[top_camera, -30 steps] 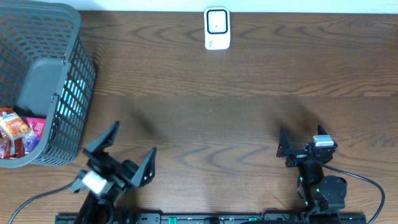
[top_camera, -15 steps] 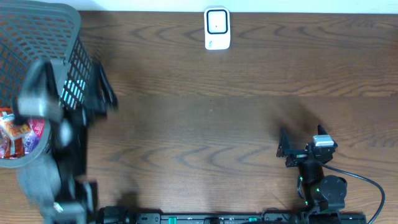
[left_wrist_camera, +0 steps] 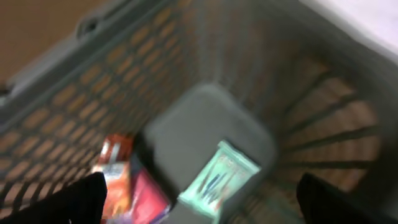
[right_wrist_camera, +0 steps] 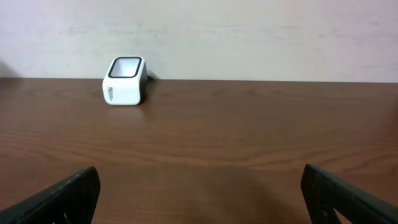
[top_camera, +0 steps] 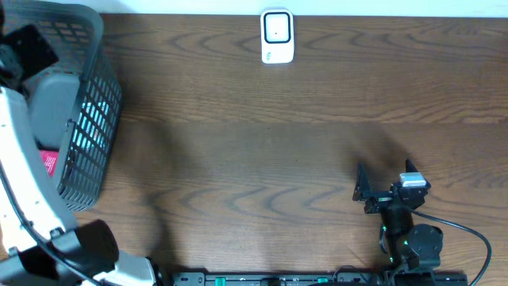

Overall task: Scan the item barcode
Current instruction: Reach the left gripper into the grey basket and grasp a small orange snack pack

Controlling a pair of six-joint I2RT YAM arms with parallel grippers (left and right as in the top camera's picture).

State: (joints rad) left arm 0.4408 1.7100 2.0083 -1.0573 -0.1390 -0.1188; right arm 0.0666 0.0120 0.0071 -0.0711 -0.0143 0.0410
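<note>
My left gripper (left_wrist_camera: 202,208) hangs open above the inside of the grey mesh basket (left_wrist_camera: 155,68), with nothing between its dark fingertips (left_wrist_camera: 74,199). Below it lie a mint-green packet (left_wrist_camera: 217,177), an orange-red snack packet (left_wrist_camera: 115,168) and a pink packet (left_wrist_camera: 148,200); the view is blurred and I see no barcode. In the overhead view the white left arm (top_camera: 24,183) covers the left part of the basket (top_camera: 91,119), leaving only a pink corner (top_camera: 48,161) of the packets visible. The white scanner (top_camera: 277,36) (right_wrist_camera: 124,81) stands at the table's far edge. My right gripper (top_camera: 386,183) (right_wrist_camera: 202,199) rests open and empty near the front right.
The wooden table (top_camera: 262,151) runs between the basket on the left and the right arm's base (top_camera: 413,242). A pale wall (right_wrist_camera: 249,37) rises just behind the scanner. The left arm's base (top_camera: 79,254) sits at the front left.
The left arm has swung from the front of the table up and left, and its open gripper is now over the basket. The right arm has not moved.
</note>
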